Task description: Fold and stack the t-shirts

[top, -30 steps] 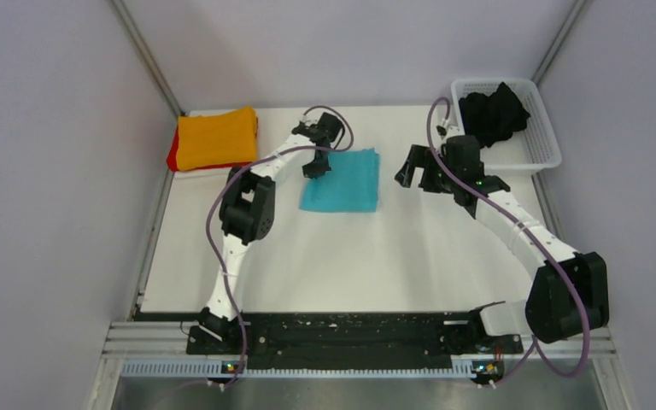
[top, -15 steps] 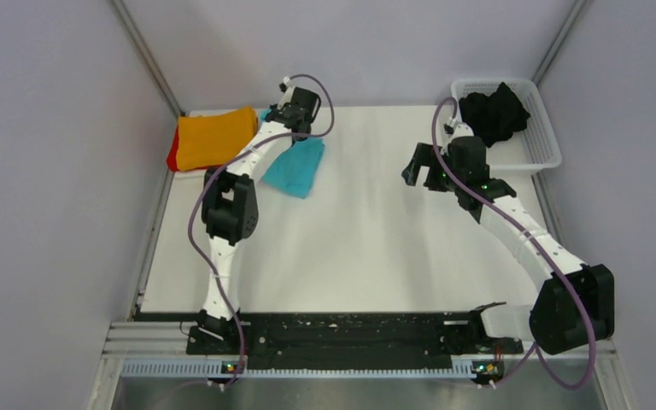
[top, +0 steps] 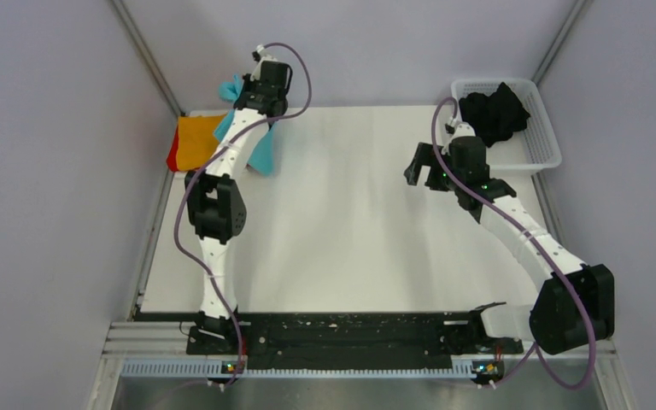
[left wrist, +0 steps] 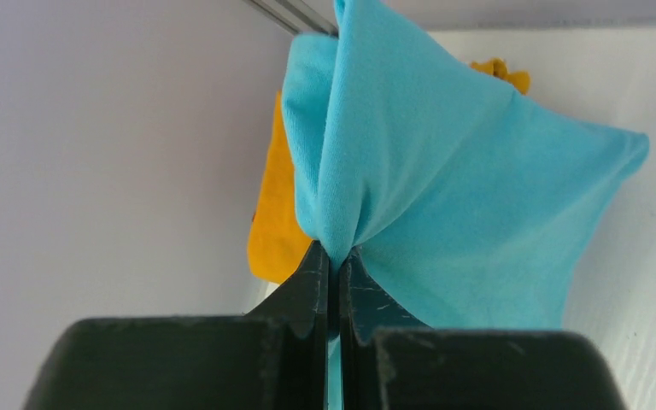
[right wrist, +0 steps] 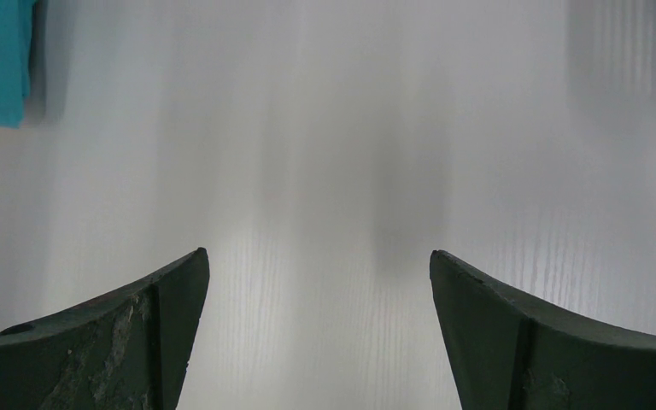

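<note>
1. The left gripper (left wrist: 335, 256) has its 2 jaws pressed together on a pinched fold of the turquoise soft cloth t-shirt (left wrist: 444, 188). The cloth bunches at the tips and fans out beyond them.
2. From above, the left arm reaches to the far-left corner of the white table (top: 359, 222). Turquoise cloth shows on both sides of the arm: 1 small piece up by the back wall and 1 larger piece hanging down just right of the stack.
3. Whether the turquoise shirt's lower edge touches the table cannot be told.
4. The folded orange cloth t-shirt (top: 195, 141) lies flat in that far-left corner, partly hidden by the arm.
5. It rests on the red cloth t-shirt (top: 172, 158), of which only a strip shows at the left edge.
6. The right gripper (right wrist: 317, 253) has its 2 jaws spread wide with nothing between them. It hangs over bare table, right of the middle and near the basket.
7. The black cloth t-shirt (top: 494, 111) lies crumpled in the white mesh plastic basket (top: 547, 145) at the far-right corner.
</note>
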Controlling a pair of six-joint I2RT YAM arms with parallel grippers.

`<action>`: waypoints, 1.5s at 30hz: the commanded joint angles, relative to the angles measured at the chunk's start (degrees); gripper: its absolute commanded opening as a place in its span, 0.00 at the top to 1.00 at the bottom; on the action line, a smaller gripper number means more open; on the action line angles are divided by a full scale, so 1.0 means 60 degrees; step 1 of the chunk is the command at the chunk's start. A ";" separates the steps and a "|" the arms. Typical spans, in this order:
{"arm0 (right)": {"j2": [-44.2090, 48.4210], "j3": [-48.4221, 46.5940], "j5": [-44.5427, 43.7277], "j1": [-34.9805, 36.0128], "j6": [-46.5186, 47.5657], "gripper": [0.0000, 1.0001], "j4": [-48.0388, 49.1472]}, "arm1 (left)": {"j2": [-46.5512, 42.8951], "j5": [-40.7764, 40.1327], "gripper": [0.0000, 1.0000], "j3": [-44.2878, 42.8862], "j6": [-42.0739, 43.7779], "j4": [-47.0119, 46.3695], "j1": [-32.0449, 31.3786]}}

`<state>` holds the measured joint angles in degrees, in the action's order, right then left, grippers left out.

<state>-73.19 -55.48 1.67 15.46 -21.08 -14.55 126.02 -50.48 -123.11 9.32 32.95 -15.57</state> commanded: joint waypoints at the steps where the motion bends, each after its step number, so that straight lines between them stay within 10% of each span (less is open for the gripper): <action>1: -0.0002 -0.0003 -0.0226 -0.0119 0.0183 0.01 0.0286 | -0.0516 -0.0087 1.00 -0.1132 0.0134 -0.0462 0.0076; 45: -0.0405 -0.0118 -0.0846 -0.0148 0.0311 0.01 0.0154 | 0.0075 0.2794 1.00 -0.1109 -0.0735 -0.0221 0.1934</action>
<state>-75.29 -55.48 -1.85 15.20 -20.47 -14.57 124.16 -37.06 -130.32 5.45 34.26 -5.85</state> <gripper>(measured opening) 0.986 0.031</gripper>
